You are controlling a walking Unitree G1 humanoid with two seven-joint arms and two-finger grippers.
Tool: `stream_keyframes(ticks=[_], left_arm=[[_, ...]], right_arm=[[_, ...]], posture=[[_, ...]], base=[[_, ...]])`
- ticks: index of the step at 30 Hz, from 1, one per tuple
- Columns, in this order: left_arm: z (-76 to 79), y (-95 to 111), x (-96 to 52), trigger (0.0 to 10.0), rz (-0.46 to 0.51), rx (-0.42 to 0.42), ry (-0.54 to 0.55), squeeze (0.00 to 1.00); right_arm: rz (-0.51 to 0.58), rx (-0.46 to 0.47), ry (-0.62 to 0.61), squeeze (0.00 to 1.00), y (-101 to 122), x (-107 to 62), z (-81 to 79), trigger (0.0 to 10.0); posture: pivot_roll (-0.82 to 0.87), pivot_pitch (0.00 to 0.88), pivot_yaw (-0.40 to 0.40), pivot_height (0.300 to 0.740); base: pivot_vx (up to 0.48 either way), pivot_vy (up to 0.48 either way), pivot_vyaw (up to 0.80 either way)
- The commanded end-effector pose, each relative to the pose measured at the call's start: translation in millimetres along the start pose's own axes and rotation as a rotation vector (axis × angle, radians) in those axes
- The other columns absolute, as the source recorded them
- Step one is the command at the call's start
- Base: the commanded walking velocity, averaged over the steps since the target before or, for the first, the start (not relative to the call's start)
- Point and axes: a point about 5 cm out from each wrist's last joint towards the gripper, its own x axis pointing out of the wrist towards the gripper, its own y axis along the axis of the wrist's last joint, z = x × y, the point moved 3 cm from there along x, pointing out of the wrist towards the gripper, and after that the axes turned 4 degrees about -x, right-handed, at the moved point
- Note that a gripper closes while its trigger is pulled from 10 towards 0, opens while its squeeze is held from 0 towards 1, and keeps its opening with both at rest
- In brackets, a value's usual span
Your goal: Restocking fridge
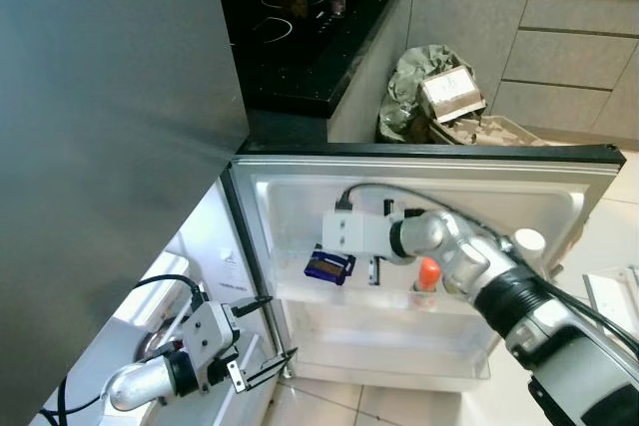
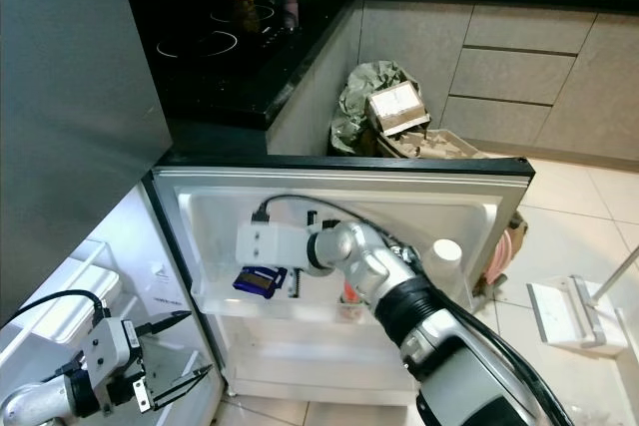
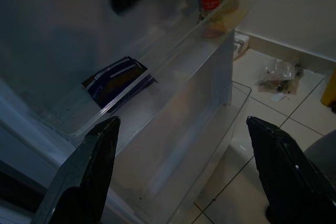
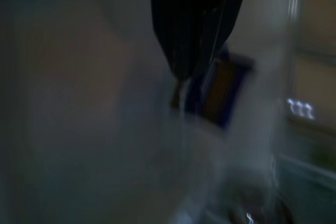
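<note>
Right pincer (image 4: 195,74), its fingers together and empty, hangs just above the blue packet (image 1: 329,267) on the door shelf (image 1: 300,291); left pincer (image 3: 184,171) gapes wide below.

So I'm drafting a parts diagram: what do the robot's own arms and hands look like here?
Both arms are silver metal tubes with black joint collars. The right arm ends in a white boxy wrist block with a black cable looping over it. The left arm has a similar white block and black cable. The left hand has two long, tapering black fingers.
</note>
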Motion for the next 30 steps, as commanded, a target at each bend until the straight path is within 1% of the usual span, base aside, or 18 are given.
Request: stream_keyframes(ticks=[1, 2, 4, 6, 9, 13, 14, 15, 16, 17, 18, 20, 22, 23, 26, 27, 29, 30], left_arm=[[-1.3, -1, -2.6, 10.0, -0.022, 0.015, -0.011, 0.0], [-1.3, -1, -2.6, 10.0, -0.022, 0.015, -0.011, 0.0], [-1.8, -1, -2.6, 10.0, -0.022, 0.016, -0.01, 0.0], [-1.8, -1, -2.6, 10.0, -0.022, 0.016, -0.01, 0.0], [-2.0, -1, -2.5, 10.0, -0.021, 0.016, -0.012, 0.0], [-2.2, -1, -2.7, 10.0, -0.021, 0.015, -0.013, 0.0], [-2.2, -1, -2.7, 10.0, -0.022, 0.015, -0.014, 0.0], [-2.2, -1, -2.7, 10.0, -0.022, 0.015, -0.014, 0.0], [-2.3, -1, -2.8, 10.0, -0.023, 0.015, -0.015, 0.0], [-2.3, -1, -2.8, 10.0, -0.023, 0.015, -0.015, 0.0], [-2.6, -2, -3.1, 10.0, -0.024, 0.016, -0.016, 0.0], [-2.6, -2, -3.1, 10.0, -0.024, 0.016, -0.016, 0.0], [-3.6, -3, -3.6, 10.0, -0.027, 0.018, -0.015, 0.0], [-3.6, -3, -3.6, 10.0, -0.027, 0.018, -0.015, 0.0], [-4.7, -3, -3.5, 10.0, -0.03, 0.021, -0.017, 0.0], [-4.7, -3, -3.5, 10.0, -0.03, 0.021, -0.017, 0.0], [-5.0, -3, -3.2, 10.0, -0.03, 0.022, -0.018, 0.0], [-5.0, -3, -3.2, 10.0, -0.03, 0.022, -0.018, 0.0]], right_arm=[[0.147, 0.088, 0.091, 0.0, 12, -10.0, -11.3, 10.0], [0.147, 0.088, 0.091, 0.0, 12, -10.0, -11.3, 10.0], [0.266, 0.151, 0.184, 0.0, 20, -24.8, -23.7, 10.0], [0.266, 0.151, 0.184, 0.0, 20, -24.8, -23.7, 10.0], [0.372, 0.197, 0.295, 0.0, 25, -44.0, -40.6, 10.0], [0.433, 0.252, 0.383, 0.0, 23, -63.3, -56.6, 10.0], [0.417, 0.285, 0.419, 0.0, 13, -69.7, -67.1, 10.0], [0.417, 0.285, 0.419, 0.0, 13, -69.7, -67.1, 10.0], [0.393, 0.33, 0.46, 0.0, 1, -75.5, -80.8, 10.0], [0.393, 0.33, 0.46, 0.0, 1, -75.5, -80.8, 10.0], [0.369, 0.389, 0.497, 0.0, -11, -82.2, -95.2, 10.0], [0.369, 0.389, 0.497, 0.0, -11, -82.2, -95.2, 10.0], [0.303, 0.49, 0.54, 0.0, -34, -94.0, -118.1, 10.0], [0.303, 0.49, 0.54, 0.0, -34, -94.0, -118.1, 10.0], [0.083, 0.632, 0.575, 0.0, -84, -109.4, -152.9, 10.0], [0.083, 0.632, 0.575, 0.0, -84, -109.4, -152.9, 10.0], [-0.055, 0.695, 0.59, 0.0, -109, -117.7, -172.8, 10.0], [-0.055, 0.695, 0.59, 0.0, -109, -117.7, -172.8, 10.0]], posture=[[-0.02, 0.0, -0.017, 0.74], [-0.02, 0.0, -0.017, 0.74], [-0.02, 0.0, -0.016, 0.74], [-0.02, 0.0, -0.016, 0.74], [-0.02, 0.0, -0.015, 0.74], [-0.03, 0.0, -0.011, 0.74], [-0.03, 0.0, -0.011, 0.74], [-0.03, 0.0, -0.011, 0.74], [-0.03, 0.0, -0.007, 0.74], [-0.03, 0.0, -0.007, 0.74], [-0.03, 0.0, -0.002, 0.74], [-0.03, 0.0, -0.002, 0.74], [-0.03, 0.0, 0.003, 0.74], [-0.03, 0.0, 0.003, 0.74], [-0.03, 0.0, 0.001, 0.74], [-0.03, 0.0, 0.001, 0.74], [-0.03, 0.0, 0.002, 0.74], [-0.03, 0.0, 0.002, 0.74]], base=[[0.0, 0.0, 0.0], [0.0, 0.0, 0.0], [0.0, 0.0, 0.0], [0.0, 0.0, 0.0], [0.0, 0.0, 0.0], [0.0, 0.0, 0.0], [0.0, 0.0, 0.0], [0.0, 0.0, 0.0], [0.0, 0.0, 0.0], [0.0, 0.0, 0.0], [0.0, 0.0, 0.0], [0.0, 0.0, 0.0], [0.0, 0.0, 0.0], [0.0, 0.0, 0.0], [0.0, 0.0, 0.0], [0.0, 0.0, 0.0], [0.0, 0.0, 0.0], [0.0, 0.0, 0.0]])
